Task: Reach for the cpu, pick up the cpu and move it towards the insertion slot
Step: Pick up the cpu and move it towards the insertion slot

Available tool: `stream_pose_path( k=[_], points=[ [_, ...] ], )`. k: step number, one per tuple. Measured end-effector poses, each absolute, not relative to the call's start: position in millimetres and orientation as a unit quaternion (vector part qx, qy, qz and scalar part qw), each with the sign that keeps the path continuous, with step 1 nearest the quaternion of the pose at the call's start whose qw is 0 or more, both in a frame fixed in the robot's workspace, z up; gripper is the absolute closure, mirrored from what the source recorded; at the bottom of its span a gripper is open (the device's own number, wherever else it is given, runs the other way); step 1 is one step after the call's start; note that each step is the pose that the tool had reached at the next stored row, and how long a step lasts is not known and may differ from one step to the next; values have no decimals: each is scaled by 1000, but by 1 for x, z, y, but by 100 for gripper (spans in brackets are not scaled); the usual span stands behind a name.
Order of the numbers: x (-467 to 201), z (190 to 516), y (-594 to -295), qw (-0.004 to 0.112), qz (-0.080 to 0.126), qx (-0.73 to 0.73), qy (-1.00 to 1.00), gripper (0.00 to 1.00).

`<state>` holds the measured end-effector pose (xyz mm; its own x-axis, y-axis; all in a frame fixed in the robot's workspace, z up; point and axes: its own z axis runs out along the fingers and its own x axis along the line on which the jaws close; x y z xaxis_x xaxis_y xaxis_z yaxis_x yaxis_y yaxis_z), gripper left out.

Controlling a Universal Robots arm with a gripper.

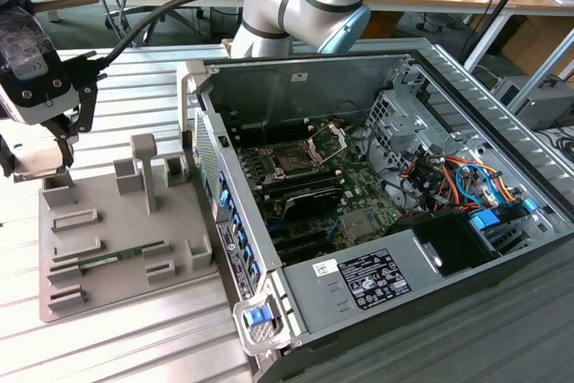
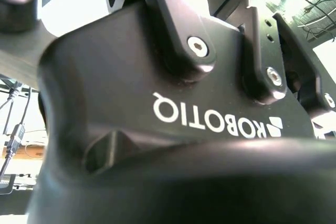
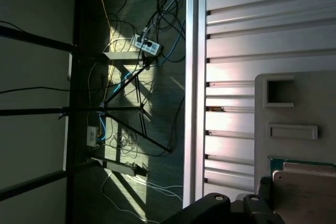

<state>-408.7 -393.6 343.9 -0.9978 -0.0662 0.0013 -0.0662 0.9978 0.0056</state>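
Ribbed table (image 1: pixel 134 334): one tray (image 1: pixel 112 226); gripper: one cpu (image 3: pixel 308 190).

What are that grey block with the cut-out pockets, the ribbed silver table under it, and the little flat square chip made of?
Grey pocketed tray: probably matt plastic, an even dull grey with no shine. Ribbed silver table: likely bare aluminium, pale slats with a soft metallic sheen. Flat square chip: seemingly a dull pale metal lid over a thin green rim, perhaps circuit board.
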Motion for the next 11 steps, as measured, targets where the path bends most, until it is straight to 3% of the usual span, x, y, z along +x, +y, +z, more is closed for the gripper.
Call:
stream_pose_path(
  k=[11],
  points=[
    [-409,346,-394,1,-3,33,-999,45]
  ],
)
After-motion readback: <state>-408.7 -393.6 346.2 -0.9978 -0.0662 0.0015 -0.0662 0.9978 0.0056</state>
